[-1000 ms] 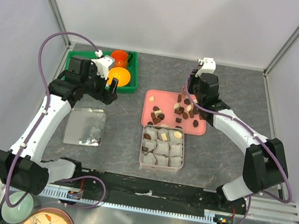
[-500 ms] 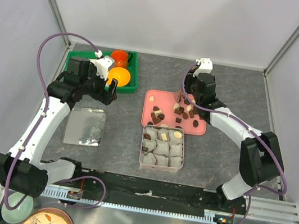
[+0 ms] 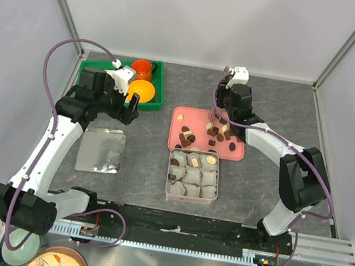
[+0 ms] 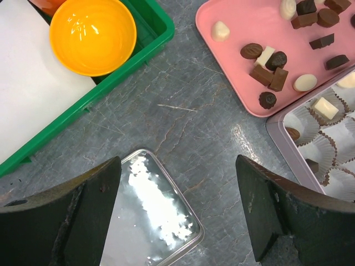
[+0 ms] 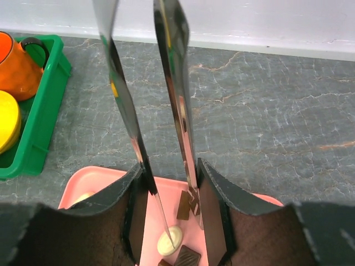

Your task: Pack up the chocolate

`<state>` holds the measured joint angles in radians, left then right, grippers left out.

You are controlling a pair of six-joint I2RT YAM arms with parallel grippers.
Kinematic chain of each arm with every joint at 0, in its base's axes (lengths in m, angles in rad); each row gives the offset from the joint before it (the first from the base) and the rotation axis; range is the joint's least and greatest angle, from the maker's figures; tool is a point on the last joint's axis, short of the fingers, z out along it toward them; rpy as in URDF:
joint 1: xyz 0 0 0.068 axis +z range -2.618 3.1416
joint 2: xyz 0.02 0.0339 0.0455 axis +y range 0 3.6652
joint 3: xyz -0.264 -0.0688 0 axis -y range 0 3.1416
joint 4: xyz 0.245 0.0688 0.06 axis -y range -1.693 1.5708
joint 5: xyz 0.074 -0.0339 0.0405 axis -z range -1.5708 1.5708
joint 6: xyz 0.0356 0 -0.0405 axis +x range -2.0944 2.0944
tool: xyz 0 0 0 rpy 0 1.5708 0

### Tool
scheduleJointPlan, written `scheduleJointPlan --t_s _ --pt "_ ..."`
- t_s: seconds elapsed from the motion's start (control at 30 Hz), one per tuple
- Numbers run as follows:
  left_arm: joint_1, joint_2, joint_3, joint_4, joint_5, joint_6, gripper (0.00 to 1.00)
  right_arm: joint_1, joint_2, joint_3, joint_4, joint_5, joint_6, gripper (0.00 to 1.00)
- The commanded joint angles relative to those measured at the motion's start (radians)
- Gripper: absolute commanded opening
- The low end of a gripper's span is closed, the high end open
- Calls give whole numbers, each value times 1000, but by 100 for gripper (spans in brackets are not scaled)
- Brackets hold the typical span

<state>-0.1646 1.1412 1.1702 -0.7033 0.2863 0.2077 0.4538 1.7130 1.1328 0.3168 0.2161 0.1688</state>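
The right fingers (image 5: 213, 216) are grasping a pair of metal tweezers (image 5: 180, 127), pressing on its two blades from outside. The blades are standing apart and pointing down onto the pink tray (image 3: 193, 117). One tip is resting at a pale oval piece, the other just beside a dark brown piece; whether either tip is touching its piece is not clear.

Most of the chocolate (image 4: 270, 77) is lying loose on that tray: dark brown pieces with a few cream ones, scattered across the middle and the right side, with a cluster at the front left too. A few more pieces are already sitting in the square tin (image 3: 218, 180), which is standing on the table (image 3: 281, 116) just in front of the tray, touching or nearly touching its near edge. In the tin, a cream piece is lying in a back paper cup (image 4: 333, 141) and two dark ones are sitting in cups along the left side.

The left fingers (image 4: 83, 216) are spread wide and holding nothing, hanging over bare table between the green bin (image 4: 158, 33) and the tin lid (image 3: 101, 150). The lid is lying flat on the table, well apart from the tin. An orange bowl (image 4: 92, 34) and an orange mug (image 3: 142, 69) are sitting inside the bin.
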Motion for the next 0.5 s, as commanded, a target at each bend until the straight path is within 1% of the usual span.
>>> scheduleJointPlan --t_s 0.0,0.27,0.4,0.47 --pt "5 -24 -9 30 -9 36 91 2 26 42 31 -17 8 46" --pt "5 -24 -14 34 5 30 91 2 51 42 25 -11 6 44" --pt "5 -24 -18 33 10 30 91 5 39 15 34 26 44 47" --pt "5 -23 -18 36 13 29 91 16 16 -13 82 92 67 48"
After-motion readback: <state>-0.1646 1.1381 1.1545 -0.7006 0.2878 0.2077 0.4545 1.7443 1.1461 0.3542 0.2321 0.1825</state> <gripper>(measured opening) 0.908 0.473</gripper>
